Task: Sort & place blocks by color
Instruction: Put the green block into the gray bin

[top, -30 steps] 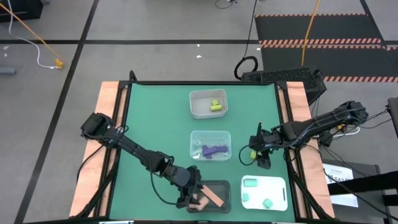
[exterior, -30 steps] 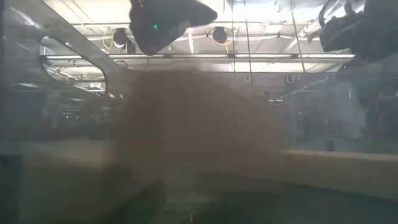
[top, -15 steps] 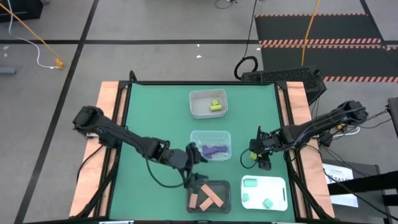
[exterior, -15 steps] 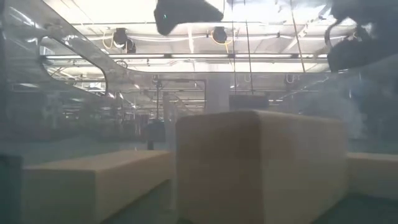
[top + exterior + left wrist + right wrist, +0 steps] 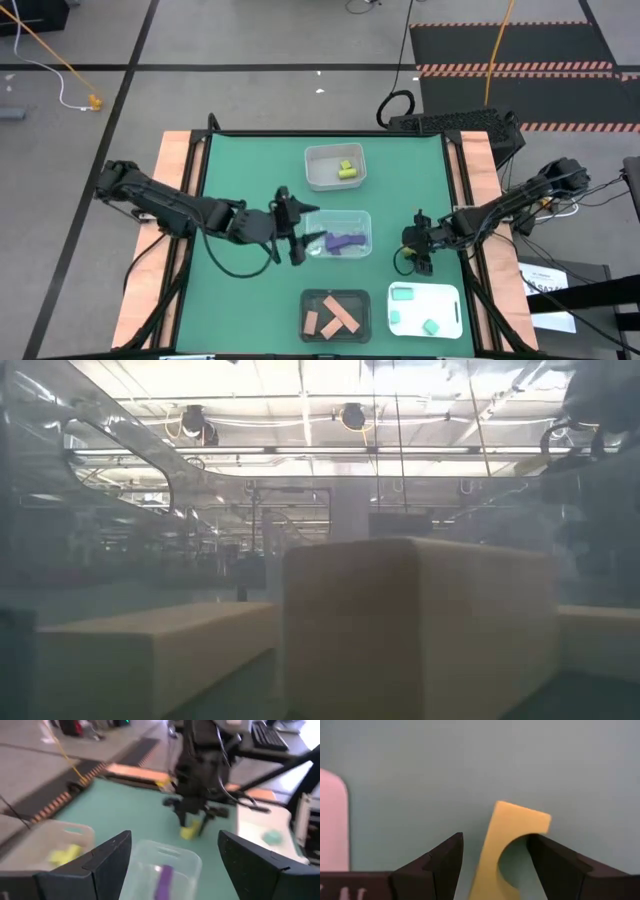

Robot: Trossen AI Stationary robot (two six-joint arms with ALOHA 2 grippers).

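Observation:
A yellow block (image 5: 512, 827) with a half-round notch lies flat on the green table near its right edge. My right gripper (image 5: 495, 840) points down over it, open, with one finger on each side of it; I see no touch. The left wrist view shows the same gripper (image 5: 192, 815) above the yellow block (image 5: 189, 831). My left gripper (image 5: 297, 245) hangs open with nothing in it, beside the clear tray (image 5: 360, 222) that holds purple blocks (image 5: 343, 240). Salmon blocks (image 5: 335, 315) lie in the black tray (image 5: 304, 318).
A far tray (image 5: 312, 172) holds yellow-green blocks (image 5: 347, 170). The white tray (image 5: 450, 300) at the near right holds mint blocks (image 5: 402, 295). The low view shows three salmon blocks (image 5: 420, 630) close up. Bare green table lies to the left.
My left gripper has risen out of the black tray and gone toward the far edge, tipping up toward level, to the left side of the purple blocks' tray. The salmon blocks have settled in the black tray. My right gripper has come down over the yellow block.

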